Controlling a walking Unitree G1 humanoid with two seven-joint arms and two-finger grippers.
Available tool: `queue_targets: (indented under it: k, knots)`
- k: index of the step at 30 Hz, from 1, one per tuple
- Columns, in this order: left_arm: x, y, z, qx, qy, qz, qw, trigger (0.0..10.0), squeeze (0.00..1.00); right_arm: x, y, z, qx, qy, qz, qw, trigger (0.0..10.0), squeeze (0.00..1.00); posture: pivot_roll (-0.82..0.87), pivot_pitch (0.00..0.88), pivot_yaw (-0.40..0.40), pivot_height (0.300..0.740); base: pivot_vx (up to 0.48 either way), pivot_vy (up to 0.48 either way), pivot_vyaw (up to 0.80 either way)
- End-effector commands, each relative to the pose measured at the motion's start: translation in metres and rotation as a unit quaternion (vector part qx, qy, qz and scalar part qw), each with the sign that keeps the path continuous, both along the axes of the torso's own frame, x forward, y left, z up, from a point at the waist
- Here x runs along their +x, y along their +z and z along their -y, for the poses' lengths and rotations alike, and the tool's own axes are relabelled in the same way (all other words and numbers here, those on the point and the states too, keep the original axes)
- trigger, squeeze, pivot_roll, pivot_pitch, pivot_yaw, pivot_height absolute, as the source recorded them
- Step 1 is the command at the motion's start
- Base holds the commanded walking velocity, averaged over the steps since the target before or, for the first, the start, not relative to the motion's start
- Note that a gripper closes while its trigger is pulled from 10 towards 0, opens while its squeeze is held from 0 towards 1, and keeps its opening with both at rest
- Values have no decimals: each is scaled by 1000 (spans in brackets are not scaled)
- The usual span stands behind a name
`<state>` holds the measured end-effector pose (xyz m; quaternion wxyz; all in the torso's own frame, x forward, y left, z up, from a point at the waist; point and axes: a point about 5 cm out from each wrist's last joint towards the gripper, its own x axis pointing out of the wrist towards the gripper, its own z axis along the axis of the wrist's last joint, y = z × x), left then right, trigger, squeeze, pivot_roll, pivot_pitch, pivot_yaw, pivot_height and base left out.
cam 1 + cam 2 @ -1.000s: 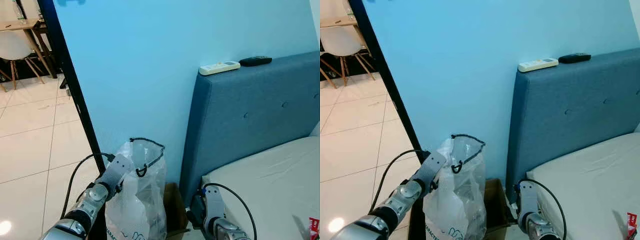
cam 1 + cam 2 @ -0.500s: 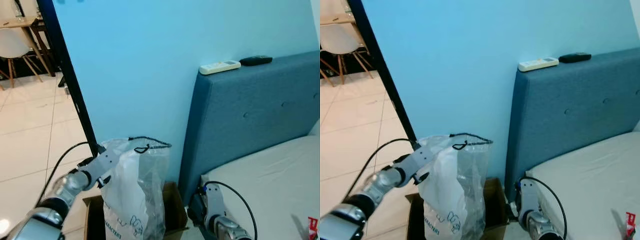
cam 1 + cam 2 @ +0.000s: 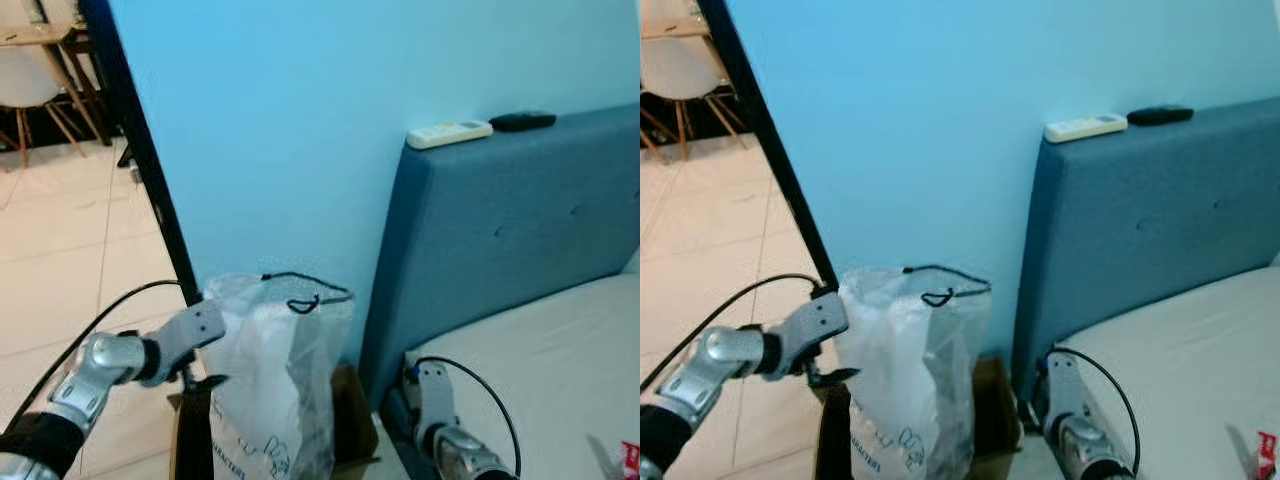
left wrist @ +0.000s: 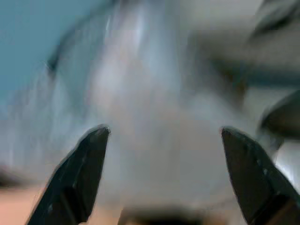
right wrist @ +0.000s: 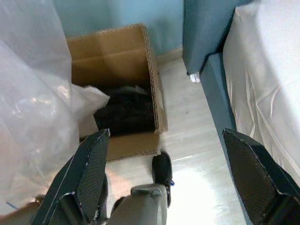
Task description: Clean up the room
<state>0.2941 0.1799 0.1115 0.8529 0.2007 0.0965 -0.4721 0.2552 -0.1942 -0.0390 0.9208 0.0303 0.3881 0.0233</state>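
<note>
Blue wall (image 3: 300, 120): bag (image 3: 275, 380) beside left pincer (image 3: 200, 383).

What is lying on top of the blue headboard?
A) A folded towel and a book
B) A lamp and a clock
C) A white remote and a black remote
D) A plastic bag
C: a white remote and a black remote lie side by side on the top edge of the headboard, against the wall.

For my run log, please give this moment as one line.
left claw: open, at plastic bag | right claw: open, idle | bag: in cardboard box
</note>
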Motion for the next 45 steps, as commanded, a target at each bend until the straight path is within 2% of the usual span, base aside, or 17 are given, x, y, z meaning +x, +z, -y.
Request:
queue_targets:
  k: [1, 2, 3, 4, 5, 6, 8, 9, 10, 12, 13, 15, 20, 23, 29, 36, 45]
  knots:
    - [-4, 9, 20, -72, -27, 6, 997, 10000, 0, 4, 4, 3, -1, -14, 13, 1000, 10000, 0, -49, 4, -24, 740, 0, 0, 0]
    - [-7, 10, 38, -136, -33, 5, 990, 10000, 0, 7, 6, 7, -2, -29, 20, 999, 10000, 0, -52, 4, -22, 740, 0, 0, 0]
    - [-7, 10, 38, -136, -33, 5, 990, 10000, 0, 7, 6, 7, -2, -29, 20, 999, 10000, 0, -52, 4, -22, 740, 0, 0, 0]
    - [-9, 3, 55, -188, -22, -11, 982, 10000, 0, 10, 10, 10, -4, -46, 30, 998, 10000, 0, -58, 0, -22, 740, 0, 0, 0]
    - [-9, 3, 55, -188, -22, -11, 982, 10000, 0, 10, 10, 10, -4, -46, 30, 998, 10000, 0, -58, 0, -22, 740, 0, 0, 0]
    - [-9, -9, 67, -217, -1, -31, 976, 10000, 0, 13, 12, 14, -6, -61, 38, 997, 10000, 0, -57, 0, -25, 740, 0, 0, 0]
    - [-10, -18, 74, -229, 14, -45, 972, 10000, 0, 14, 14, 16, -6, -69, 43, 997, 10000, 0, -57, 0, -25, 740, 0, 0, 0]
    - [-10, -18, 74, -229, 14, -45, 972, 10000, 0, 14, 14, 16, -6, -69, 43, 997, 10000, 0, -57, 0, -25, 740, 0, 0, 0]
    - [-13, -33, 80, -258, 39, -84, 962, 10000, 0, 16, 17, 21, -14, -81, 49, 995, 10000, 0, -59, 0, -29, 740, 0, 0, 0]
    - [-15, -36, 80, -268, 42, -94, 958, 10000, 0, 17, 18, 22, -18, -84, 50, 995, 10000, 0, -58, 0, -29, 740, 0, 0, 0]
    - [-15, -36, 80, -268, 42, -94, 958, 10000, 0, 17, 18, 22, -18, -84, 50, 995, 10000, 0, -58, 0, -29, 740, 0, 0, 0]
    - [-21, -33, 83, -298, 31, -113, 947, 10000, 0, 17, 19, 27, -27, -94, 49, 994, 10000, 0, -53, 0, -30, 740, 0, 0, 0]
    - [-29, -29, 83, -333, 26, -129, 934, 10000, 0, 16, 19, 32, -38, -110, 47, 992, 10000, 0, -56, 0, -27, 740, 0, 0, 0]
    - [-31, -32, 79, -341, 38, -134, 930, 10000, 0, 15, 19, 35, -45, -121, 47, 991, 10000, 0, -55, 0, -26, 740, 0, 0, 0]
    - [-37, -51, 74, -321, 55, -155, 933, 10000, 0, 11, 18, 44, -59, -141, 40, 988, 10000, 0, -54, 0, -27, 740, 0, -226, 0]
    - [-44, -55, 74, -319, 57, -174, 930, 10000, 0, 9, 19, 53, -69, -156, 37, 985, 10000, 0, -57, 1, -30, 740, 0, -398, 0]
    - [-44, -57, 69, -309, 56, -178, 932, 10000, 0, 7, 19, 59, -81, -161, 29, 983, 10000, 0, -62, 5, -31, 740, 0, -393, -83]
